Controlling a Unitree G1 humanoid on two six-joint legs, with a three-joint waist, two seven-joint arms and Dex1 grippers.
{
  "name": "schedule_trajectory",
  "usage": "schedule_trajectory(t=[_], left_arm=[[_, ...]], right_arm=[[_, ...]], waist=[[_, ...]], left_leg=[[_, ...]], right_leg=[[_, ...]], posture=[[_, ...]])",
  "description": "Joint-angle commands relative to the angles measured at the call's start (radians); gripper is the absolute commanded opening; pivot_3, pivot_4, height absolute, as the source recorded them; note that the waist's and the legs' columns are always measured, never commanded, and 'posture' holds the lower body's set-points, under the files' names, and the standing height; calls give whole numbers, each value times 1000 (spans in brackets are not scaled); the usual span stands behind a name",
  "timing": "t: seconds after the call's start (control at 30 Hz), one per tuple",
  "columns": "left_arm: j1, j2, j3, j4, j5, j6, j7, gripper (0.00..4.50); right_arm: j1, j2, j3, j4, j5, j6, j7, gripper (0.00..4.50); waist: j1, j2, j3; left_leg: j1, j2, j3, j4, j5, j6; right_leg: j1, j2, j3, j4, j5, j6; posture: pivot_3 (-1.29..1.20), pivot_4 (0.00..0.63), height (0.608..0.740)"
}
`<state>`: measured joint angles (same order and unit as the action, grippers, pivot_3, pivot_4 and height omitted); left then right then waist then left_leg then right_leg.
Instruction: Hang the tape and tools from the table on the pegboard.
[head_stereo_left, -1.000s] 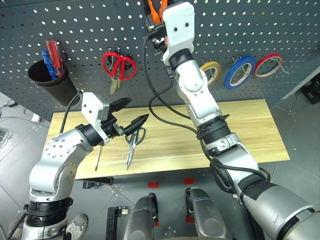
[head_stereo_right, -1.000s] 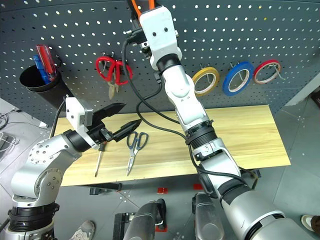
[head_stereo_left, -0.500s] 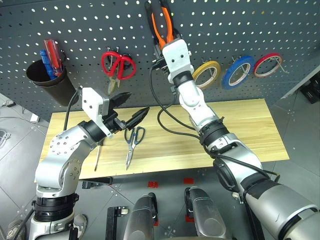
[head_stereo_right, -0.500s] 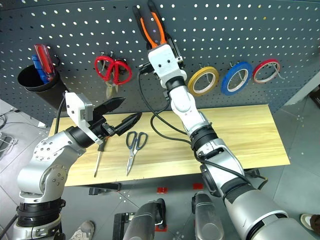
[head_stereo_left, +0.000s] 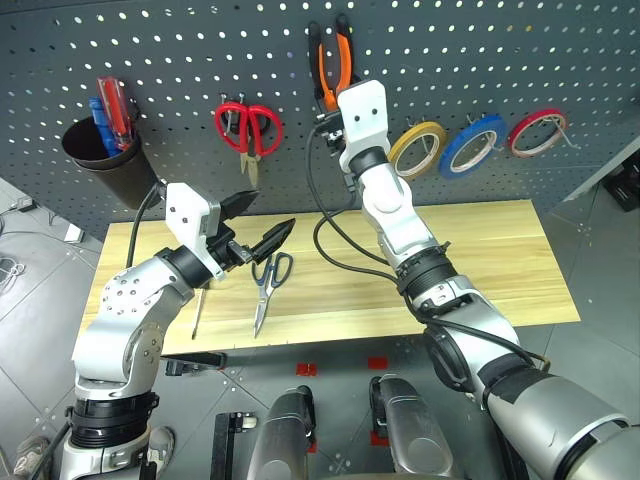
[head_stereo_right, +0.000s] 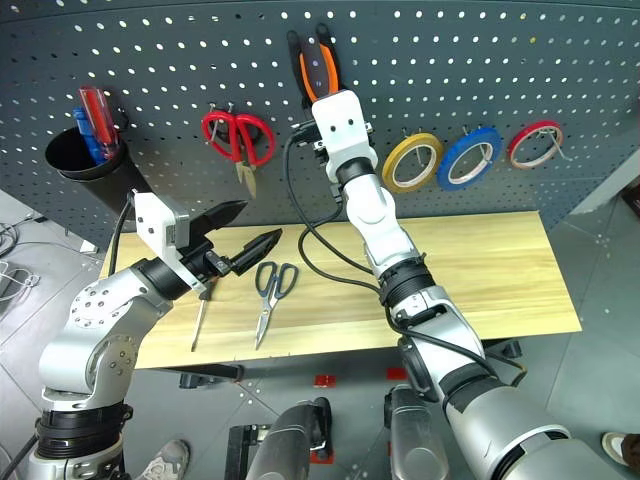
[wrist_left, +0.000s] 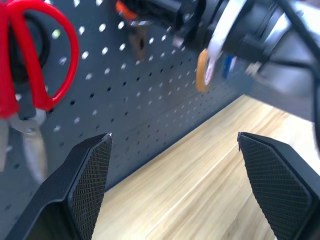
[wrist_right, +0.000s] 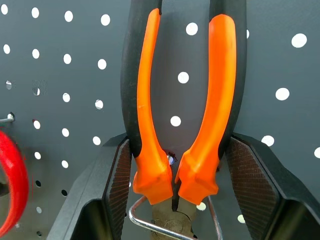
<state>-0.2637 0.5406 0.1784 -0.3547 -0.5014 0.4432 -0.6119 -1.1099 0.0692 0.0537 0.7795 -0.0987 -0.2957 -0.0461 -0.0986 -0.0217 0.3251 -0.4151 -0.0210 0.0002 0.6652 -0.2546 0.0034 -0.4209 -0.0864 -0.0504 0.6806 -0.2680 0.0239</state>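
Observation:
The orange-and-black pliers (head_stereo_left: 331, 58) stand handles up against the dark pegboard (head_stereo_left: 180, 50), their head at a wire hook (wrist_right: 150, 220). My right gripper (wrist_right: 177, 142) is shut on the pliers, a finger (wrist_right: 120, 185) pressing each handle from outside. The yellow tape (head_stereo_left: 416, 148) hangs on the board right of that arm. Dark-handled scissors (head_stereo_left: 265, 285) and the slim screwdriver (head_stereo_left: 197, 310) lie on the wooden table (head_stereo_left: 480, 260). My left gripper (head_stereo_left: 272, 215) hovers open just above the scissors, holding nothing.
Red scissors (head_stereo_left: 247, 128) hang left of the pliers. A black cup (head_stereo_left: 100, 160) with red and blue screwdrivers (head_stereo_left: 110, 110) sits at the board's far left. Blue tape (head_stereo_left: 472, 145) and red tape (head_stereo_left: 535, 130) hang beyond the yellow ring.
My right arm has come down the pegboard with the pliers, which now sit lower against the board. The left gripper has stayed put and open.

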Motion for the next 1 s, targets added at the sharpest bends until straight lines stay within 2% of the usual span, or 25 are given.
schedule_trajectory(t=[0.03, 0.13, 0.3, 0.4, 0.53, 0.67, 0.77, 0.87, 1.0], left_arm=[[20, -8, 1, -22, 30, -17, 36, 4224], [41, -21, 5, -23, 36, -13, 53, 4224], [55, -54, 21, -25, 21, 38, 115, 4362], [74, -62, 20, -37, 30, 125, 181, 4362], [135, -71, 21, -60, 39, 216, 254, 4362], [176, -73, -57, -59, 150, 380, 404, 4362], [162, -102, -108, -49, 172, 482, 454, 4362], [139, -178, -123, -20, 188, 534, 513, 4362], [107, -246, -113, 46, 222, 577, 571, 4362]], right_arm=[[71, -7, -10, -82, 37, 103, 54, 3534], [123, -22, 4, -190, 49, 200, 110, 4473], [210, -52, 25, -384, 76, 355, 201, 4494], [291, -90, 81, -572, 136, 493, 366, 4494], [418, -200, 191, -862, 235, 704, 592, 4494], [518, -354, 274, -1068, 313, 858, 767, 4494], [562, -410, 289, -1133, 345, 917, 807, 4494], [589, -451, 304, -1179, 370, 952, 844, 4494], [592, -464, 314, -1199, 384, 978, 852, 4494]], waist=[[3, -1, 0], [7, -1, 0], [8, -1, 0], [8, -1, 0], [8, -1, 0], [10, -2, 1], [12, -4, 1], [14, -5, 2], [9, -8, 3]], left_leg=[[0, 0, 0, 0, 0, 0], [-1, 0, 0, 0, 0, 0], [-2, 0, 1, -1, 1, -1], [-2, 0, 0, -1, -1, 2], [-2, 0, 0, -1, -2, 3], [-2, 0, -1, -1, -2, 3], [-1, 0, -3, -1, -2, 3], [-1, 0, -3, -1, -2, 3], [-2, -1, -3, -1, -2, 3]], right_leg=[[0, 0, 0, 0, 0, 0], [-1, 0, 0, -1, 0, 0], [-2, 0, 0, -1, 0, 0], [-2, 0, 0, -1, 0, 0], [-2, 0, 0, -1, 0, 0], [-1, 0, 0, -1, 0, 0], [0, 1, -1, -1, 0, 1], [0, 1, -1, -1, 1, 2], [-1, 1, -1, -1, 1, 2]], posture=[[-174, 337, 740], [-183, 330, 740], [-187, 328, 740], [-190, 327, 740], [-197, 327, 740], [-206, 332, 740], [-207, 332, 740], [-204, 332, 740], [-211, 333, 740]])
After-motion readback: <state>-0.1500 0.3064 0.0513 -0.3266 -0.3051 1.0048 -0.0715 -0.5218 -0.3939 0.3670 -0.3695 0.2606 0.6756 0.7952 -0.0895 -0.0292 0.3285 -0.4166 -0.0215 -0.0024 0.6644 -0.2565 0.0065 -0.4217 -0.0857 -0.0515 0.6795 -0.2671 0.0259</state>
